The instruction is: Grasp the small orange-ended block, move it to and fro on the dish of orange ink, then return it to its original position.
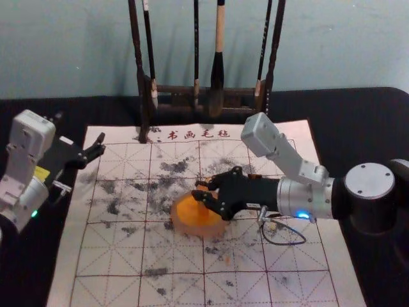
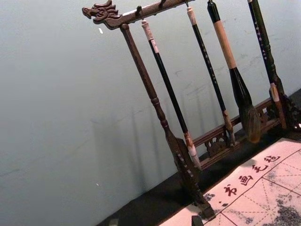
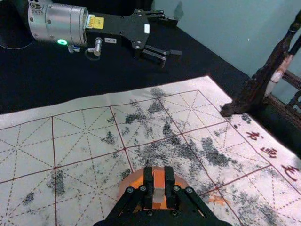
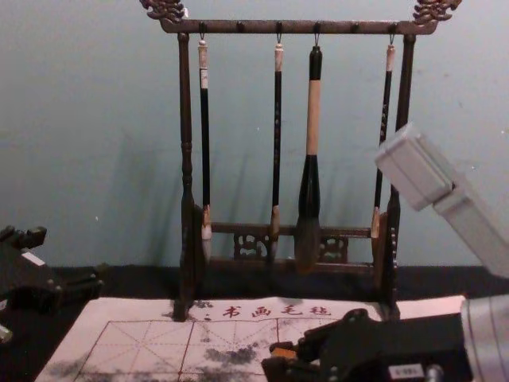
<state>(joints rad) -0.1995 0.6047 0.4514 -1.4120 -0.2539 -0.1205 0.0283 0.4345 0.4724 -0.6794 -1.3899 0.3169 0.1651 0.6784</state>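
Gripping the block (image 3: 159, 180) between its fingers (image 3: 148, 182), the right gripper (image 1: 199, 189) hangs above the dish (image 1: 181, 221).

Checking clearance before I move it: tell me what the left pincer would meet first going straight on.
The left pincer would probably meet the brush rack first, at its left post. Depth is unclear; it might pass by toward the wall.
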